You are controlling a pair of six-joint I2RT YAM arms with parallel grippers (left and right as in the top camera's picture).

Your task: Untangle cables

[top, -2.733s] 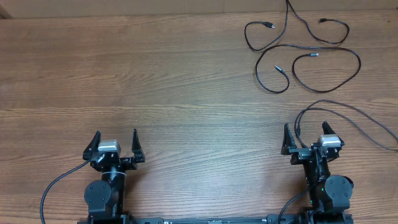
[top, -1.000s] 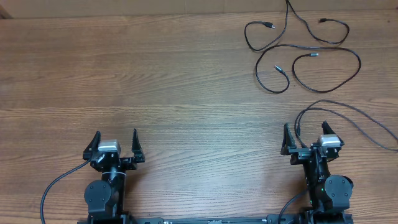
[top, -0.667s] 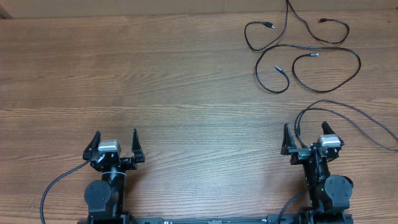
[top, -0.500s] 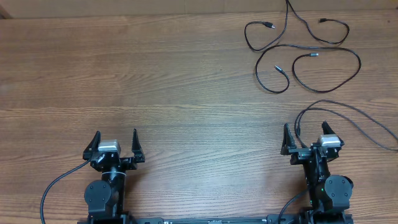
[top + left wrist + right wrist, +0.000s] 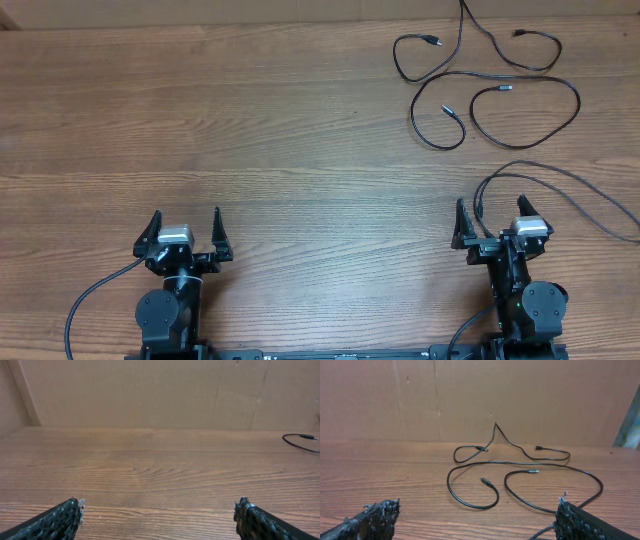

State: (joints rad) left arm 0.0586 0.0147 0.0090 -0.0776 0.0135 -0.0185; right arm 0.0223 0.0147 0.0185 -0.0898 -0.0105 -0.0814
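A: What's on your left?
B: My left gripper, at the table's near edge, fingers spread wide and holding nothing.
A: And the cables?
B: The cables lie looped at the far right, well apart from my left gripper. My right gripper sits below them, spread wide and empty.
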